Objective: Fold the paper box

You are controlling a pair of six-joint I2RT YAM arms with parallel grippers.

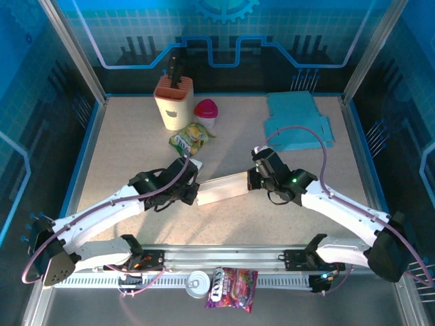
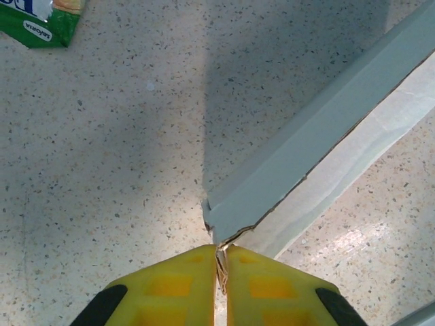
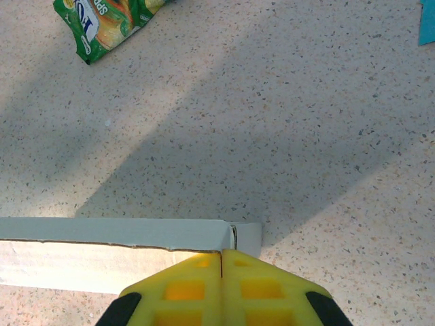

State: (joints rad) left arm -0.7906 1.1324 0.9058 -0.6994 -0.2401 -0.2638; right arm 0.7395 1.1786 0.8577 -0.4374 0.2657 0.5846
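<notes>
Top external: paper box (image 1: 222, 188) held between left gripper (image 2: 219, 250) and right gripper (image 3: 221, 255), each clamped on one end; likely light, flimsy card; grip at corners.

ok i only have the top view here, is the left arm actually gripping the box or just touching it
Observer: Gripping. In the left wrist view the left fingers are pressed together on a thin, frayed corner of the paper box.
Operator: and the right one
Observer: The right wrist view shows the right fingers shut tight on the edge at the box's other end.
Operator: is the box closed up along its length
Observer: It doesn't look so. In the left wrist view the grey flap's raw edge lies over a lighter panel and is not tucked in.
</notes>
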